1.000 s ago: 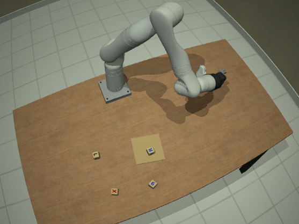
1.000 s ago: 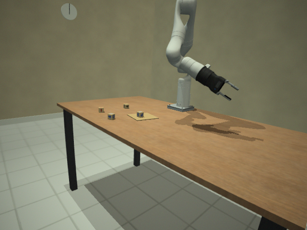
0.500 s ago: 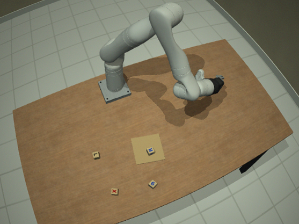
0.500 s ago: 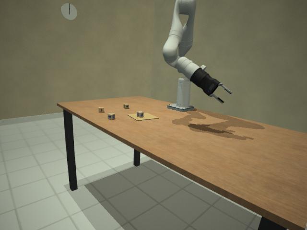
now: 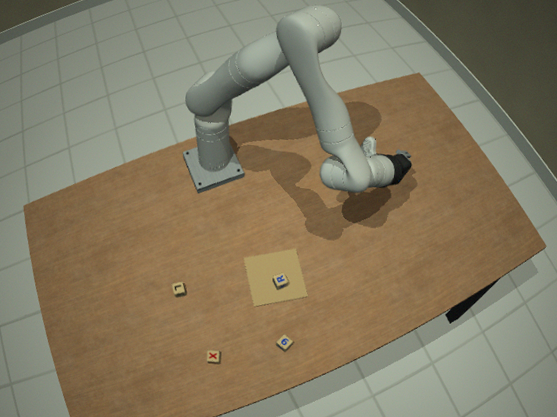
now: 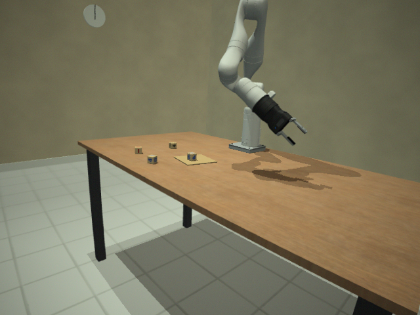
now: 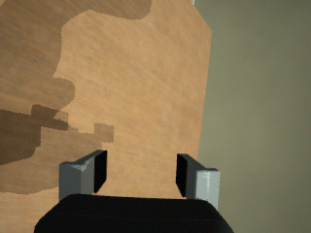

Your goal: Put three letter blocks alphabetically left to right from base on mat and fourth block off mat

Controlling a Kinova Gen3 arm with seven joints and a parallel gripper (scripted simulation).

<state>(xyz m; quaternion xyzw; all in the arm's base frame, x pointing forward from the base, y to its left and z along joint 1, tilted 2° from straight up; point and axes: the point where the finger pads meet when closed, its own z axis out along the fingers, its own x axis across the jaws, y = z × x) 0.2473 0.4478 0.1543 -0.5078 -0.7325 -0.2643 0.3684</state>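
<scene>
The block with a blue R [image 5: 279, 280] [image 6: 191, 156] lies on the tan mat [image 5: 261, 265] [image 6: 205, 161], towards its far side from the base. A block with a black letter, seemingly an L turned about [image 5: 179, 289] [image 6: 172, 145], lies on the table off the mat. A block with a red X [image 5: 212, 356] [image 6: 138, 149] and one with a blue 6 or 9 [image 5: 284, 342] [image 6: 152, 159] also lie off the mat. My gripper [image 5: 403, 153] [image 6: 298, 137] [image 7: 141, 167] is open and empty, tilted, high above the table and far from the blocks.
The robot's base plate [image 5: 198, 183] [image 6: 237, 147] stands at the table's rear edge. The wooden table [image 5: 124, 240] [image 6: 305, 210] [image 7: 146, 87] carries the arm's shadow. The wrist view shows a table edge and wall, but no block or mat.
</scene>
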